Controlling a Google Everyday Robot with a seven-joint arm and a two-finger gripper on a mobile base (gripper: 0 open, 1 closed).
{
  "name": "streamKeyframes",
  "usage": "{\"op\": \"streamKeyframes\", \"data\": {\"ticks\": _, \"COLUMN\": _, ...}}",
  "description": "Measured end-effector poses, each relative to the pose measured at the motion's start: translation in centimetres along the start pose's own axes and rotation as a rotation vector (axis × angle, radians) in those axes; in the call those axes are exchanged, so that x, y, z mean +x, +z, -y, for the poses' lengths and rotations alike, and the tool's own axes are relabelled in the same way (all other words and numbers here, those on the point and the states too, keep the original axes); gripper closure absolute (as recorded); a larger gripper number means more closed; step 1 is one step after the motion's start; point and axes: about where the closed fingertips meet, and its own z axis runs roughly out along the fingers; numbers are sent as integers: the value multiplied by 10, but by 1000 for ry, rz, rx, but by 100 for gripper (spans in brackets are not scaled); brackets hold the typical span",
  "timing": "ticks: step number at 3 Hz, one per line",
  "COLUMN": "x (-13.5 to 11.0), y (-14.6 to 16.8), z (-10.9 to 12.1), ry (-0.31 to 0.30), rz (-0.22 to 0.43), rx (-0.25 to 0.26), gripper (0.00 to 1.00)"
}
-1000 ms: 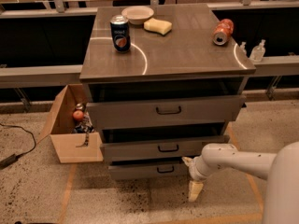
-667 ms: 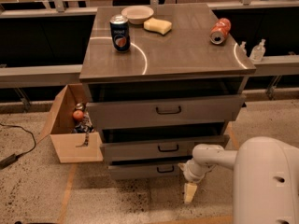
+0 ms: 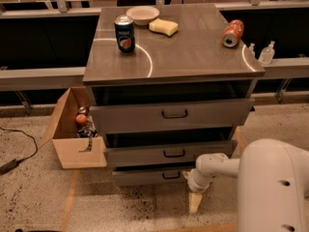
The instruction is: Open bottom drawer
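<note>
The bottom drawer (image 3: pixel 145 177) is the narrow, shallow grey front at the foot of the cabinet, with a small dark curved handle (image 3: pixel 171 175). It sticks out only slightly, under the middle drawer (image 3: pixel 145 155) and the tall top drawer (image 3: pixel 145 116). My gripper (image 3: pixel 194 202) hangs from the white arm (image 3: pixel 212 169), pointing down at the floor. It is just right of the bottom drawer's handle and below handle level, apart from the handle.
On the cabinet top stand a blue can (image 3: pixel 125 34), a bowl (image 3: pixel 142 14) and a yellow sponge (image 3: pixel 163 27); a red can (image 3: pixel 232 33) lies there too. An open cardboard box (image 3: pixel 72 139) sits on the floor at the left. My white body (image 3: pixel 273 187) fills the lower right.
My arm has swung further into view and the gripper has shifted a little left and down, closer to the bottom drawer's handle. The drawers have not moved.
</note>
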Motion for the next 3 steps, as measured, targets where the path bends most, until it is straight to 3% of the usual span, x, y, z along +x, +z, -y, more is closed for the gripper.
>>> {"op": "streamKeyframes", "data": {"ticks": 2, "x": 12, "y": 34, "z": 12, "ry": -60, "rz": -38, "rx": 79, "gripper": 0}}
{"op": "streamKeyframes", "data": {"ticks": 3, "x": 14, "y": 49, "z": 24, "ry": -68, "rz": -3, "rx": 126, "gripper": 0}}
